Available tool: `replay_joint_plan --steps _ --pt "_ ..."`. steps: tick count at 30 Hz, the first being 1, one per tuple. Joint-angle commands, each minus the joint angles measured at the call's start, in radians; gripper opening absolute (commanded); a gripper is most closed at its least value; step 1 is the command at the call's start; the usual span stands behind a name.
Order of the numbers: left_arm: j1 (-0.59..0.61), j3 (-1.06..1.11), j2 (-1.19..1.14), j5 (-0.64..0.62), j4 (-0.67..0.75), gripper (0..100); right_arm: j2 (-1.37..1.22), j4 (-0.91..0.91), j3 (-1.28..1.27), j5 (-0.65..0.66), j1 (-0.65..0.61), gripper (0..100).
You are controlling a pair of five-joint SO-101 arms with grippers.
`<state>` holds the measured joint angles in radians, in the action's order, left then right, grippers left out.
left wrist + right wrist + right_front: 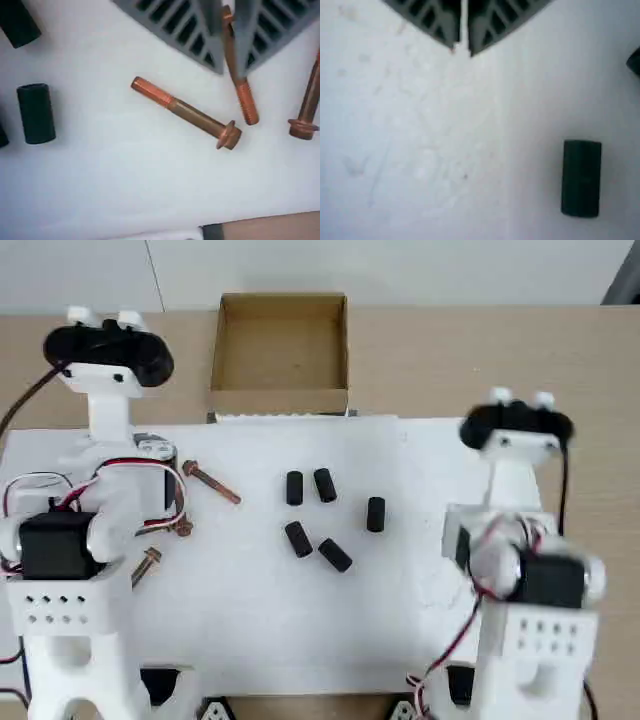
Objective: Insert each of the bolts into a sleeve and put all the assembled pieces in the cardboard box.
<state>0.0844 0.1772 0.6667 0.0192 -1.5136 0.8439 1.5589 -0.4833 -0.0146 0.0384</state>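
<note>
The left gripper [230, 71] is over a copper flanged bolt [247, 102] lying on the board, with the threaded end poking out past the fingertips. A second copper bolt [186, 113] lies flat just beside it on the white board [150, 190], and a third bolt [306, 107] lies on its other side. Five black cylindrical sleeves [294, 488] lie loose between the grippers — the brown cardboard box [282, 400] stands beyond them. The right gripper [462, 50] is pressed together over the board, one black sleeve [581, 178] near it.
</note>
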Motion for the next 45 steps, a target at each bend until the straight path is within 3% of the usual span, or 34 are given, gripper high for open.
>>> replay_joint_plan --steps 1,7,12,19,25,34,45 --pt "0.04 0.021 -0.005 0.083 -0.005 1 -0.14 0.061 0.146 0.0 -0.073 0.4" --pt "0.078 0.18 -0.005 0.094 -0.002 1 -0.305 0.077 0.269 -0.009 -0.249 0.4" --pt "0.08 0.291 -0.005 0.095 0.006 1 -0.43 0.077 0.342 -0.095 -0.328 0.5" --pt "0.08 0.409 -0.005 0.095 0.06 1 -0.69 0.09 0.482 -0.1 -0.334 0.7" --pt "0.078 0.467 -0.003 0.091 0.072 11 -0.84 0.137 0.628 -0.1 -0.337 13.2" --pt "0.075 0.495 -0.003 0.092 0.107 12 -0.946 0.133 0.643 -0.101 -0.414 13.3" --pt "0.074 0.607 -0.003 0.094 0.16 12 -1.116 0.062 0.647 -0.1 -0.409 13.5"
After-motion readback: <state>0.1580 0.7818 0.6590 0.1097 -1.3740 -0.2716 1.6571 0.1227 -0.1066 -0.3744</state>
